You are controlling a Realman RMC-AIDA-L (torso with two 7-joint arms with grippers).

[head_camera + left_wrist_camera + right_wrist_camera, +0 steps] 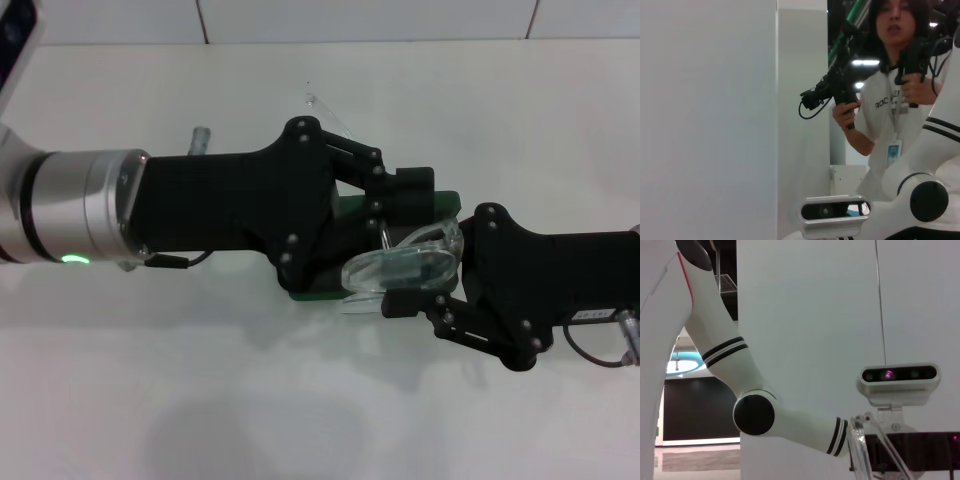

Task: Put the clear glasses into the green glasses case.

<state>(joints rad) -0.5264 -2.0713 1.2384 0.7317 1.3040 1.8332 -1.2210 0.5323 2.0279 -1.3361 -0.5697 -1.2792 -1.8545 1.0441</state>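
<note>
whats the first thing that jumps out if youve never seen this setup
The two black grippers meeting mid-table in the head view: the right gripper holds the clear glasses just over the green glasses case, which the left gripper mostly covers from above. Next, in the left wrist view, a person in a white shirt stands behind the robot gripping black handheld controllers.

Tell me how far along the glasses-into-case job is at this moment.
Midway. Done: the right gripper has lifted the clear glasses and holds them by the lens above the green glasses case. In hand: the left gripper is closed at the glasses' temple, above the case, and hides most of it, so the lid's state is unclear. Left: lowering the glasses inside and releasing them.
</note>
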